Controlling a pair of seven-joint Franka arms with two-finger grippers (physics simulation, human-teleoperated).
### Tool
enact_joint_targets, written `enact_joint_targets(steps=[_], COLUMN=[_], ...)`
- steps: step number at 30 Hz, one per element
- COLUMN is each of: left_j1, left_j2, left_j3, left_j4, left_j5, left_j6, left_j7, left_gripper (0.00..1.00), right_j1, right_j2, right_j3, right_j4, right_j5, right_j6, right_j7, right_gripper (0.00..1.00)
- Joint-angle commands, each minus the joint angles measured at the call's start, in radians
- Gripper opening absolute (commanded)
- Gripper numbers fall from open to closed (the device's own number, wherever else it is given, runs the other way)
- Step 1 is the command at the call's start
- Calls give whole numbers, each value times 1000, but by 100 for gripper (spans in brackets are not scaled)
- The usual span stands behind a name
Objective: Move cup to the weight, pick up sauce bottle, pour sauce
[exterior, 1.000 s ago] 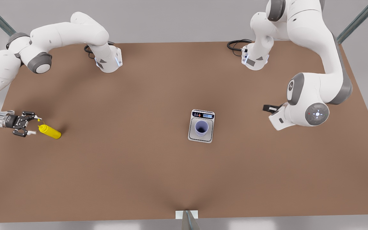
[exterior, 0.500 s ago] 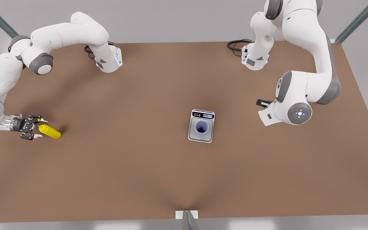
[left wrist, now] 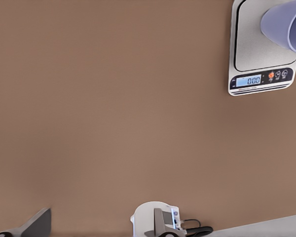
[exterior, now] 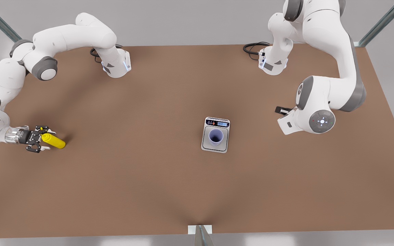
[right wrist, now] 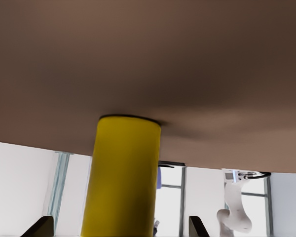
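Right tool (exterior: 41, 142) advanced around sauce bottle (exterior: 54, 141) at table's (exterior: 132, 177) left, fingers spread, not yet clamped. Left tool (exterior: 282, 110) waited at right, grip unclear. Cup (exterior: 215, 136) sat on scale (exterior: 205, 143); pickup next.

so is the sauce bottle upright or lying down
Upright. The sauce bottle stands on its base on the table, nozzle end between the open fingers of the right pincer.
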Motion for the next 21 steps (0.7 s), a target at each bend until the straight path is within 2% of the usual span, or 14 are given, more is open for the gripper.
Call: enact_joint_targets(steps=[1, 9, 10, 11, 13, 19, 21], left_j1=[1, 0, 0, 1, 0, 0, 1], left_j2=[0, -8, -9, -11, -11, -11, -9], left_j3=[1, -1, -1, -1, -1, -1, 1], left_j4=[0, 0, 0, 0, 0, 0, 0], left_j5=[1, 4, 4, 4, 4, 4, 7], left_j6=[0, -2, -2, -2, -2, -2, -2], left_j7=[0, -3, -5, -5, -5, -5, -3], left_gripper=[100, 100, 100, 100, 100, 100, 100], right_j1=[0, 5, 5, 5, 5, 8, 8], right_j2=[-2, -2, -2, -2, -2, 1, 3], right_j3=[1, 31, 31, 31, 33, 79, 79], right_j4=[0, -5, -3, -3, -2, -5, -5], right_j5=[-1, -7, -7, -7, -7, -10, -15], right_j6=[-3, -27, -27, -27, -27, -27, -26], right_j7=[2, 15, 15, 15, 15, 14, 14], right_gripper=[100, 98, 87, 72, 57, 57, 48])
